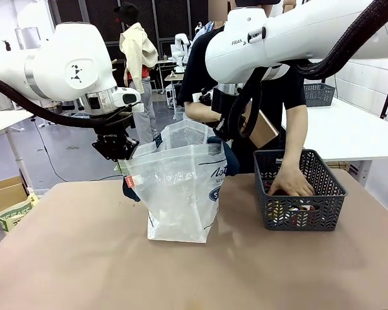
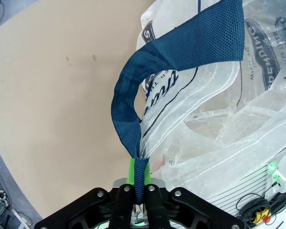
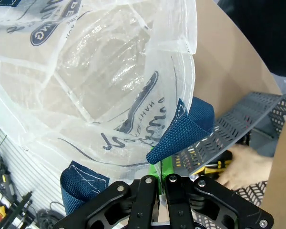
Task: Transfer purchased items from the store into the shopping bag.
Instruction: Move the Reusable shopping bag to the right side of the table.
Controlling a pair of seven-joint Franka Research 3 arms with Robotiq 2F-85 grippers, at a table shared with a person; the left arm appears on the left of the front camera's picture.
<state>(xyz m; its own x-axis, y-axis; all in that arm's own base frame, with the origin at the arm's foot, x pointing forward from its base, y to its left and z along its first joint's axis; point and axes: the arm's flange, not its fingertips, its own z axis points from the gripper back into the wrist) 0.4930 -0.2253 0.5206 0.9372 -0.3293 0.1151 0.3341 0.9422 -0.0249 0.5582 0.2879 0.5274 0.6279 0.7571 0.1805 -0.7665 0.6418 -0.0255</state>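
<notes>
1. We see a tan, matte table (image 1: 71, 258) with the shopping bag (image 1: 178, 194) standing upright near its middle, mouth open.
2. Our left gripper (image 2: 139, 188) is clamped on one navy handle (image 2: 133, 114), and our right gripper (image 3: 161, 180) pinches the other.
3. The store (image 1: 301, 213) basket sits just right of the bag. A person's hand (image 1: 290, 184) is inside it among the purchased items (image 3: 212, 165).
4. Behind, we see white tables, a second basket (image 1: 319, 93), and a cardboard box (image 1: 3, 194) on the grey floor.

Before me, the shopping bag (image 1: 178, 194) stands on the table (image 1: 84, 258). Right of the bag sits the store basket (image 1: 301, 216), a person's hand (image 1: 291, 186) in it. The person (image 1: 288, 93) stands behind and right of the bag.
</notes>
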